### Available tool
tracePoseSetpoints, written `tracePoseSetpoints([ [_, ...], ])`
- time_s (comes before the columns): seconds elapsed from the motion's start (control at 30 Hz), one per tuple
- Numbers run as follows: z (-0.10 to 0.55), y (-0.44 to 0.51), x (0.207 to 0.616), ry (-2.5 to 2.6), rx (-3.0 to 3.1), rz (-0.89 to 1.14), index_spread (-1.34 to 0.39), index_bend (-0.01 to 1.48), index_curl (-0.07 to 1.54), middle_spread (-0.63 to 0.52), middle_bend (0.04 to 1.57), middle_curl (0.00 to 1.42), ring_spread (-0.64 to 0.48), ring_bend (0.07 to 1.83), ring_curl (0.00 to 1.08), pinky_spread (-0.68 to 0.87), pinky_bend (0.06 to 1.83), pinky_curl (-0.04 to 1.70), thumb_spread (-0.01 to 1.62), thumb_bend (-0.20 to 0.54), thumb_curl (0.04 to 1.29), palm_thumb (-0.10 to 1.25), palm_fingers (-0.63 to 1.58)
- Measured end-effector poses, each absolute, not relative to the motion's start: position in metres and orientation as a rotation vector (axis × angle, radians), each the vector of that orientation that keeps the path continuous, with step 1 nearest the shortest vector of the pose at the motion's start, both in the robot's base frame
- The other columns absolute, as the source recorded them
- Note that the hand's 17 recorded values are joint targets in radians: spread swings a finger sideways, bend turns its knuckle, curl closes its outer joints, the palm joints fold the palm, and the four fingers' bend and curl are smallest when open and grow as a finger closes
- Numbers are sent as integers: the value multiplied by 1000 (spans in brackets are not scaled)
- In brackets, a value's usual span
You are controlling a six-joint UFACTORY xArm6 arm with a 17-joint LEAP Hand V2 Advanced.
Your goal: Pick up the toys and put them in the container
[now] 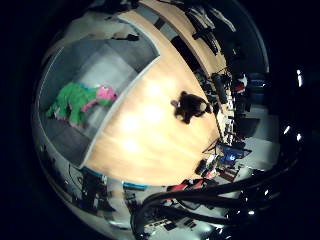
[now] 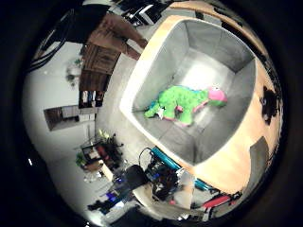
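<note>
You have one toy home already: the green plush dinosaur [image 2: 182, 104] with the pink head lies on the floor of the grey container [image 2: 161, 61], with its tail end up against the wall. To its right, out on the wooden table [image 1: 145, 135], the dark plush toy [image 1: 190, 106] sits by itself, well apart from the container's edge. That one is what you have left, so I judge the job about half done, as far as these views reach.

Your hand looks to be held high, since both the container and the table show small and whole beneath the palm. None of its fingers show clearly, so you cannot tell from here whether it is spread or closed.
</note>
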State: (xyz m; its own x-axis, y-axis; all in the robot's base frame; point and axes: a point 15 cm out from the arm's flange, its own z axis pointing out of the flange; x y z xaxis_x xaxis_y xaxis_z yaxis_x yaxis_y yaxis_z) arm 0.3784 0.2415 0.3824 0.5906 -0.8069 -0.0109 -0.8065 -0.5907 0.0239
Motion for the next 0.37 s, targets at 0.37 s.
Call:
tracePoseSetpoints([
  [0.37,381,240,380,-1417,2783,-35,-479,176,343,-123,311,327,-49,564,227,465,864,234,717,-40,326,29,233],
])
